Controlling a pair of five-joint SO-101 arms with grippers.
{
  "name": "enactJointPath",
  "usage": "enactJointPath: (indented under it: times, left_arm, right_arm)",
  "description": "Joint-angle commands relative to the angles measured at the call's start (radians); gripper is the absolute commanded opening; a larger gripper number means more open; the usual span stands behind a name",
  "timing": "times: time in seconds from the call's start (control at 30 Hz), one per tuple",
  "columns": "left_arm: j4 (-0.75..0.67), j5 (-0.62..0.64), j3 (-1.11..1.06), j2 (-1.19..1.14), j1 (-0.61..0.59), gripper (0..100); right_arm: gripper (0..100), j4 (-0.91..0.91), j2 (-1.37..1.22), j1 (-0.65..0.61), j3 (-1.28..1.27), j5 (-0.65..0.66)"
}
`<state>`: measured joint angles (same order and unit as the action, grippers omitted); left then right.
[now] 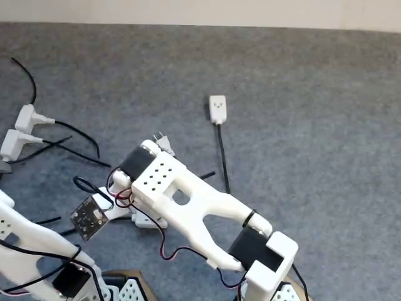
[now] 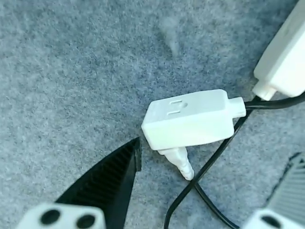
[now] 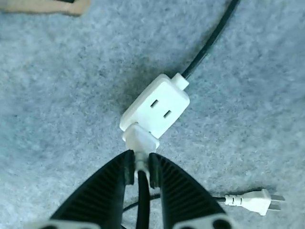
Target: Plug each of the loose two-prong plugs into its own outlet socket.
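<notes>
Right gripper (image 3: 139,161) clamped on a plug (image 3: 140,138), its nose touching a socket (image 3: 155,107); spare plug (image 3: 255,201) lies nearby. Left gripper (image 2: 217,152) spread wide over a second socket (image 2: 188,119), black cord (image 2: 206,167) crossing beneath.

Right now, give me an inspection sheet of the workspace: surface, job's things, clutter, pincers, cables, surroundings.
Surface: grey carpet.
Job's things: held plug butts one end of a socket, whose two face slots are free; whether it is seated, cannot tell. Loose plug lies beside them. Second socket has free slots. Far socket lies apart from the arms.
Clutter: another white socket and black cords near the second socket.
Pincers: right pincer shut on the held plug; left pincer open near the second socket.
Cables: a black cable leaves the socket; another, the far cable, leaves the far socket.
Surroundings: pale strip along the carpet's far edge.
</notes>
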<state>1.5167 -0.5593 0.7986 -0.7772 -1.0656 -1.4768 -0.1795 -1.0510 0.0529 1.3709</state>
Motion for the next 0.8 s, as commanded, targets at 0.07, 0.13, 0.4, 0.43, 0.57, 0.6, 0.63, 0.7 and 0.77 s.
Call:
enactJointPath:
  times: [0.07, 0.13, 0.4, 0.43, 0.57, 0.6, 0.63, 0.7, 0.77]
  left_arm:
    - [0.009, -0.008, 0.038, 0.008, -0.002, 44]
    - [0.009, -0.008, 0.038, 0.008, 0.001, 44]
    - [0.028, -0.003, 0.041, 0.018, 0.03, 44]
    - [0.049, -0.003, 0.045, 0.019, 0.042, 44]
    - [0.236, -0.003, 0.134, 0.041, 0.125, 44]
    - [0.258, 0.0, 0.142, 0.048, 0.147, 44]
    - [0.258, 0.015, 0.147, 0.061, 0.162, 44]
    - [0.258, 0.049, 0.142, 0.088, 0.194, 44]
    - [0.258, 0.068, 0.14, 0.113, 0.228, 44]
  right_arm:
    - [0.6, 0.154, 0.012, -0.008, -0.179, -0.032]
    - [0.6, 0.217, 0.012, -0.01, -0.252, -0.061]
    - [0.9, 0.248, 0.019, -0.004, -0.323, -0.12]
    - [1.0, 0.248, 0.019, -0.004, -0.312, -0.149]
    - [5.5, 0.177, 0.019, 0.013, -0.183, -0.226]
    - [8.7, 0.151, 0.019, 0.022, -0.128, -0.265]
    - [12.6, 0.124, 0.019, 0.031, -0.07, -0.302]
    - [20.8, 0.064, 0.018, 0.054, 0.042, -0.341]
    - [27.8, -0.015, 0.018, 0.068, 0.14, -0.344]
